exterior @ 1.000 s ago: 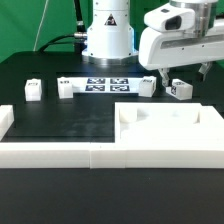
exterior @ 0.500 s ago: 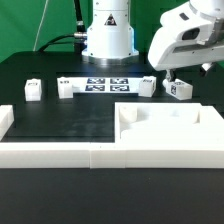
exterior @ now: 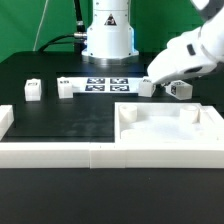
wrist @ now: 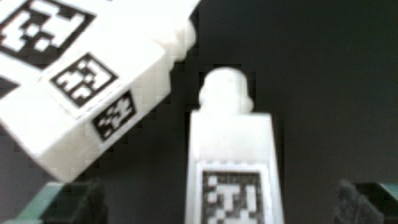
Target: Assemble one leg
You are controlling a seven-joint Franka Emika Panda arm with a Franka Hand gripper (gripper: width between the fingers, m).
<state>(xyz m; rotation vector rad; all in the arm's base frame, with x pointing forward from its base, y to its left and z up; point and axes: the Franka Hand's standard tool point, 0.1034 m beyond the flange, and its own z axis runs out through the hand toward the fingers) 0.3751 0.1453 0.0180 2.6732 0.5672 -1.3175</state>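
Note:
Several small white legs stand in a row at the back of the black table: one at the exterior view's left [exterior: 32, 90], one beside it [exterior: 67, 88], one just right of the marker board [exterior: 147, 86] and one at the far right [exterior: 181, 89]. My gripper [exterior: 153, 79] hangs tilted over the far-right leg. In the wrist view that leg [wrist: 231, 140] lies between my fingers [wrist: 64, 205], its tag facing the camera. The jaws are open, with a dark gap on each side of the leg. My gripper [wrist: 222, 208] holds nothing.
The marker board [exterior: 105, 85] lies right beside the neighbouring leg, and also shows in the wrist view [wrist: 80, 70]. A large white panel [exterior: 168, 128] lies at the front right. A low white wall [exterior: 50, 152] runs along the front edge. The robot base [exterior: 107, 35] stands behind.
The arm has tilted, its fingers staying over the far-right leg.

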